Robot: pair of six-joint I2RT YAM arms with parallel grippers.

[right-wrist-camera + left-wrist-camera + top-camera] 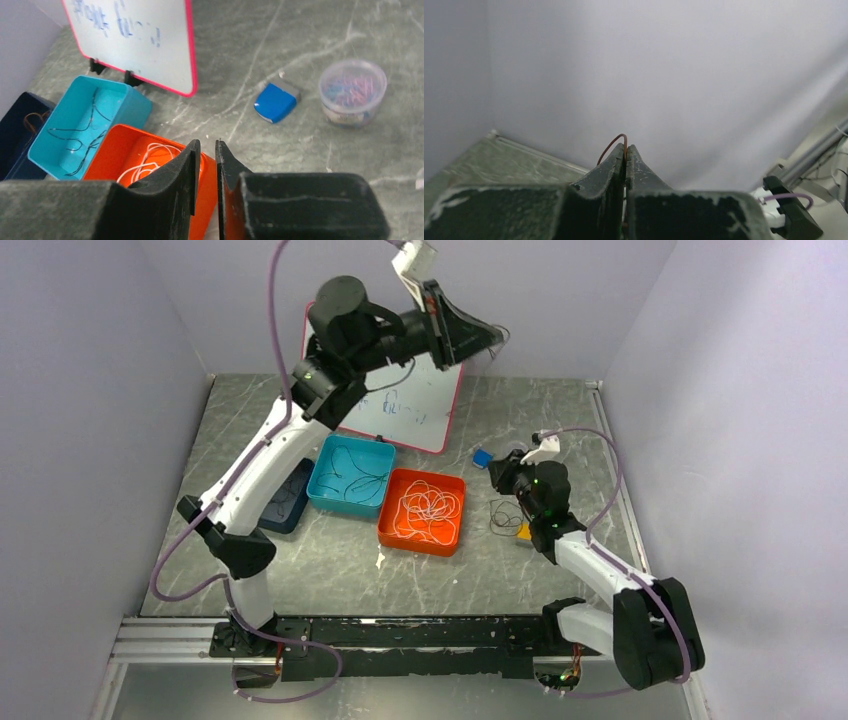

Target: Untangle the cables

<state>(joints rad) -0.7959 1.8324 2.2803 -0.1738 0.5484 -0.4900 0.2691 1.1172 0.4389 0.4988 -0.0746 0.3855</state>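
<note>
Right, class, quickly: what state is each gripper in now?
Left gripper: closed on a reddish-brown cable.
Right gripper: jaws slightly apart, nothing visible between them.

Marbled table [330,580], whiteboard [420,405], teal bin [335,508], orange bin [415,544], blue eraser [482,457], dark cables [505,518]

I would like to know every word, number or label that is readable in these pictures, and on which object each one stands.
Whiteboard: blue handwriting, too smeared and blurred to read.
Teal bin, orange bin, blue block, clear tub: no text visible.
</note>
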